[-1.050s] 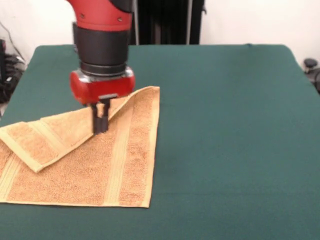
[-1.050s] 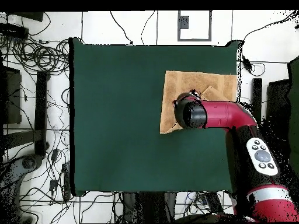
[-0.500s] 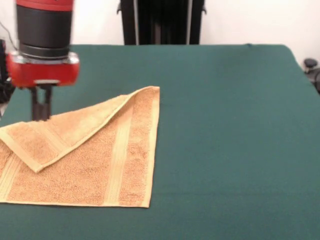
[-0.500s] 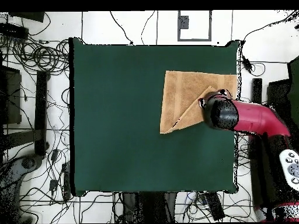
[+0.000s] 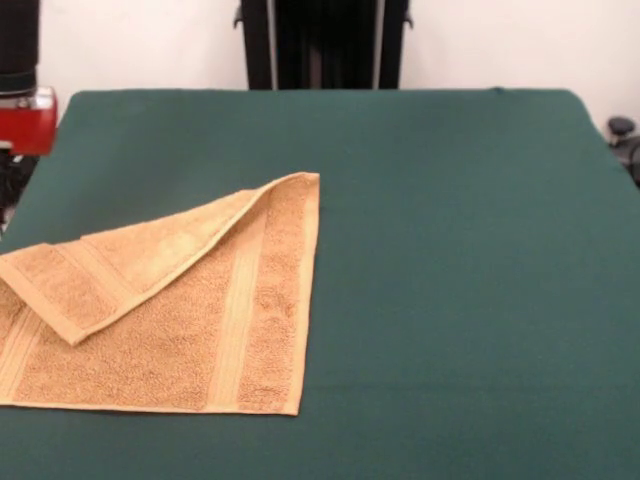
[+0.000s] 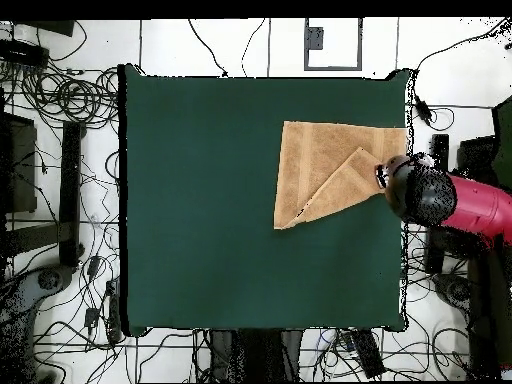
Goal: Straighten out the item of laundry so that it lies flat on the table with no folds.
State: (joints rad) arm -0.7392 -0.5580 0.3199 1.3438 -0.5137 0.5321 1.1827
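Observation:
The item of laundry (image 5: 190, 310) is an orange-tan towel on the green table (image 5: 450, 260), at the left in the front view. One corner is folded diagonally over it, so a triangular flap (image 5: 120, 270) lies on top. In the overhead view the towel (image 6: 315, 165) sits by the table's right edge, with the flap (image 6: 350, 185) on its lower right. My gripper (image 5: 25, 120) shows only as a red block at the front view's left edge, off the towel. From overhead, the arm's end (image 6: 420, 192) hangs over the table's right edge, beside the flap's corner.
A black stand (image 5: 325, 45) rises behind the far side of the table. Cables (image 6: 60, 100) and equipment lie on the floor around the table (image 6: 200, 200). A dark object (image 5: 622, 130) sits past the right edge.
The arm has drawn away from the towel's fold to the table's side edge, leftward in the front view and rightward from overhead. The towel stays folded as before.

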